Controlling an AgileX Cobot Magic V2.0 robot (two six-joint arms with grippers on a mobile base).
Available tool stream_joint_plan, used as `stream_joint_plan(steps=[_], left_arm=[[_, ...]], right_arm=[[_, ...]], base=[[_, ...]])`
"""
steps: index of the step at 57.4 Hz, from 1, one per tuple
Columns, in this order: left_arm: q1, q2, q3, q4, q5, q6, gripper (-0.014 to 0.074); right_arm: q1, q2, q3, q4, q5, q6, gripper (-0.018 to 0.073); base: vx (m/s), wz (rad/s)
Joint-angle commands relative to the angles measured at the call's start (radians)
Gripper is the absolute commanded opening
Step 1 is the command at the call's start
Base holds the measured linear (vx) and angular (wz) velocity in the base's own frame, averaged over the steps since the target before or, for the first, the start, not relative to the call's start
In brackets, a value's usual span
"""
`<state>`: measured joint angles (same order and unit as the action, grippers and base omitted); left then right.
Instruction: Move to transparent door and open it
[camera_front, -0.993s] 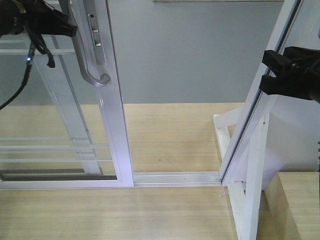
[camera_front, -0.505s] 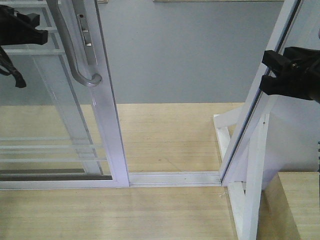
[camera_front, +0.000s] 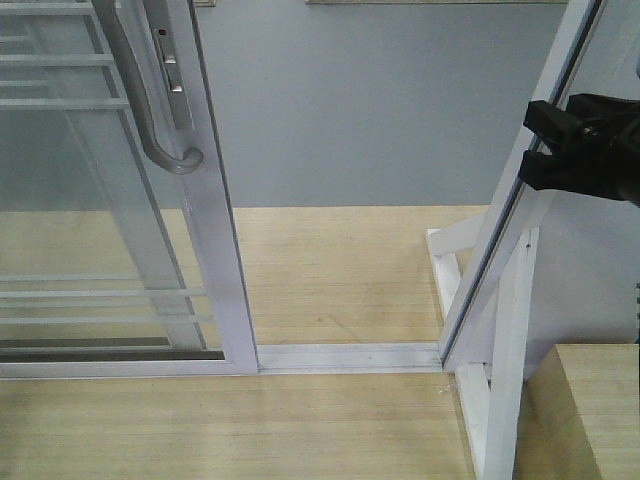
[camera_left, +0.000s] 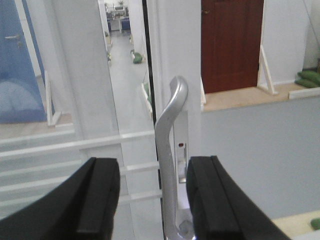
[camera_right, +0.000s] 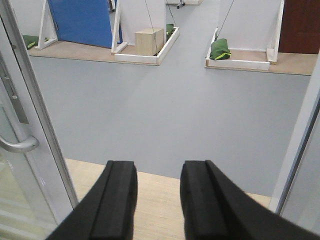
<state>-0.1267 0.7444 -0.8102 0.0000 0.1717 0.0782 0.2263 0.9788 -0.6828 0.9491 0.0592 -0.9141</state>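
Note:
The transparent door (camera_front: 100, 200) stands at the left of the front view, slid left, with a doorway gap to its right. Its curved grey handle (camera_front: 150, 100) runs down beside the white stile. My left gripper (camera_left: 151, 165) is out of the front view. In the left wrist view it is open, and the handle (camera_left: 169, 145) shows in the gap close to the right finger (camera_left: 210, 200), with no contact visible. My right gripper (camera_front: 533, 145) hangs at the right by the slanted frame post. In its wrist view the right gripper (camera_right: 158, 167) is open with nothing in it, and the handle's end (camera_right: 20, 145) is far left.
A white frame post (camera_front: 490, 300) with diagonal braces stands at the right. A white floor track (camera_front: 350, 355) crosses the wooden platform. Grey floor lies beyond the doorway. Far off are a wooden box (camera_right: 150, 40), green bags (camera_right: 220, 50) and a dark red door (camera_left: 232, 45).
The door slid a little to the left a second ago and has since stayed put. My left gripper drew away to the left and left the front view. The right arm has not moved.

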Motion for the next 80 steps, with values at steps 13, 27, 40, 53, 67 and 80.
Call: stream_joint_plan(steps=[13,27,40,53,67,80], left_arm=[[-0.003,-0.181,-0.024,-0.019,-0.038,-0.007,0.0420],[0.000,-0.357,0.098,-0.046,-0.014,-0.010,0.0108],[0.000,-0.593,0.326,-0.008,-0.020,-0.007,-0.0007],[0.000,-0.766,0.558,-0.009,-0.090,-0.007,-0.0005],[0.000,-0.767,0.783,-0.011,-0.224,-0.007,-0.0005],[0.000,-0.767,0.860,-0.011,-0.213,-0.007,-0.0005]], right_arm=[[-0.004,-0.016,-0.029,0.003,-0.048,-0.002,0.0302],[-0.004,-0.016,-0.029,0.003,-0.048,-0.002,0.0302],[-0.004,-0.016,-0.029,0.003,-0.048,-0.002,0.0302],[-0.004,-0.016,-0.029,0.003,-0.048,-0.002,0.0302],[-0.004,-0.016,-0.029,0.003,-0.049,-0.002,0.0302],[-0.004,-0.016,-0.029,0.003,-0.049,-0.002,0.0302]], base=[[0.00,0.00],[0.00,0.00],[0.00,0.00],[0.00,0.00],[0.00,0.00],[0.00,0.00]])
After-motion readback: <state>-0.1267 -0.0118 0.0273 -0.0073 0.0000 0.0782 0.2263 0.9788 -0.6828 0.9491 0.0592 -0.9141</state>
